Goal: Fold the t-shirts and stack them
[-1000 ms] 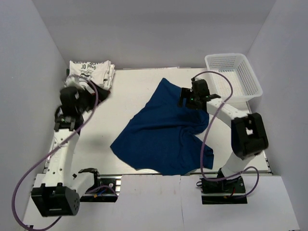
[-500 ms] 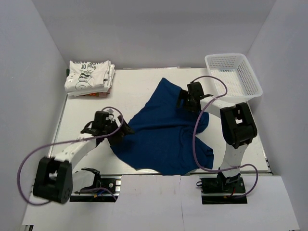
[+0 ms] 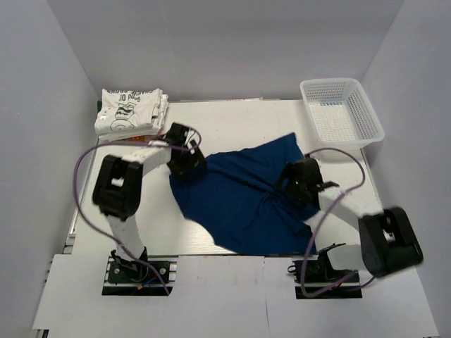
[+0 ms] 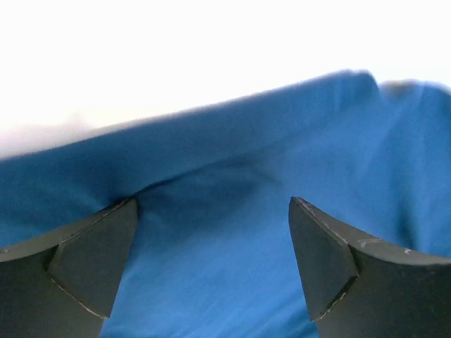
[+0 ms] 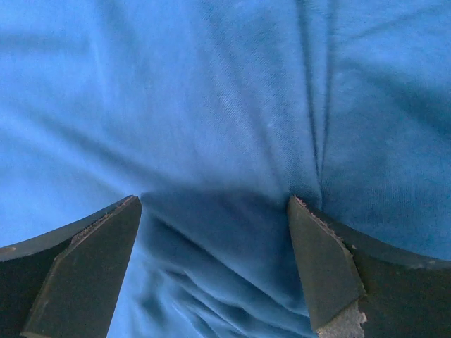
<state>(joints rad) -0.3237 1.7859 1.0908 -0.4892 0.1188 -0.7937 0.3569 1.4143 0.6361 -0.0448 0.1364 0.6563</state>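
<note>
Top external view: nearest the camera, the two black mounting bases (image 3: 130, 266) (image 3: 324, 271) sit at the near edge of the white tabletop (image 3: 232, 120), and both white-and-black arms reach forward from them. Spread crumpled across the middle of the table lies the large plain dark navy-blue t-shirt (image 3: 239, 193), its near hem close to the table's front edge and one corner pointing toward the far right. The right gripper (image 3: 292, 183) is low over the shirt's right part; the right wrist view shows its two dark fingers (image 5: 84, 267) spread wide apart with only wrinkled blue cloth (image 5: 211, 84) under them and nothing clamped between them. The left gripper (image 3: 184, 163) is at the shirt's far left edge; in the left wrist view its fingers (image 4: 91, 260) are likewise fully apart and grip nothing, with a raised fold of the blue cloth (image 4: 232, 155) running across just beyond the tips and bright table past it. Farther back, in the far left corner, sits the folded stack of white t-shirts (image 3: 130, 111), the top one carrying dark printed lettering and a cartoon graphic; the characters are too small to read with certainty, though "10" seems legible. In the far right corner stands the white plastic mesh basket (image 3: 337, 113), close to the blue shirt's far right corner.
</note>
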